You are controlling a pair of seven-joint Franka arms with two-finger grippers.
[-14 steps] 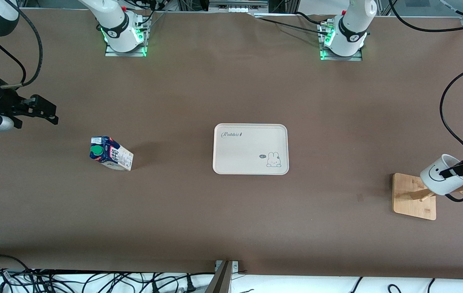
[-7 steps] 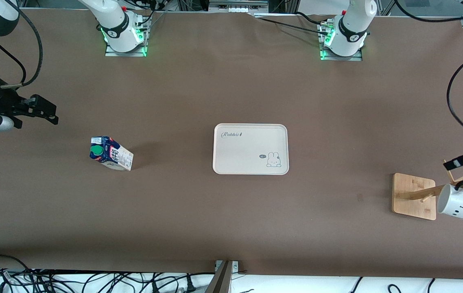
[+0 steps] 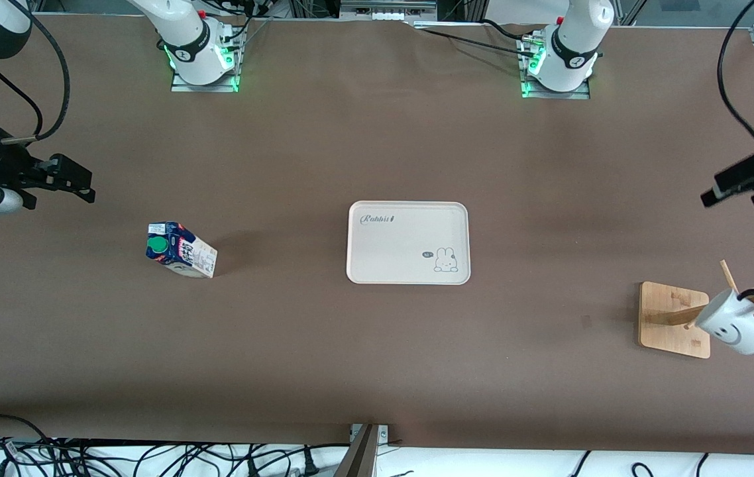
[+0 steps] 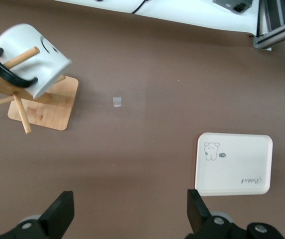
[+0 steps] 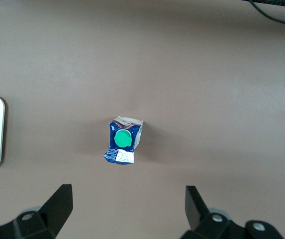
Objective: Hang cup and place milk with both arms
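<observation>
1. Two robot arms work at a brown desk [image 3: 324, 344] seen from a high camera facing them; nearest that camera, at the left arm's end, a wooden cup rack [image 3: 675, 319] stands on a square wooden base.
2. Hanging from one of the rack's pegs is the cup [image 3: 733, 326], a white mug tilted on its side, its black handle hooked over the peg and its drawn smiley face showing. No hand touches it. In the left wrist view the cup [image 4: 30, 59] hangs the same way above the rack [image 4: 45, 104].
3. Farther from the camera, near the middle of the desk, lies a white tray [image 3: 408, 242] with a small rabbit drawing; nothing is on it.
4. About level with the tray, toward the right arm's end, stands the milk [image 3: 180, 250], a small blue and white carton with a green cap, upright on the desk and well apart from the tray.
5. The left hand [image 3: 745, 185] hangs in the air over bare desk, well apart from the rack, fingers spread wide and holding nothing.
6. The right hand [image 3: 62, 182] waits in the air over the desk at its own end, near the milk [image 5: 123, 141], fingers wide apart and holding nothing.
</observation>
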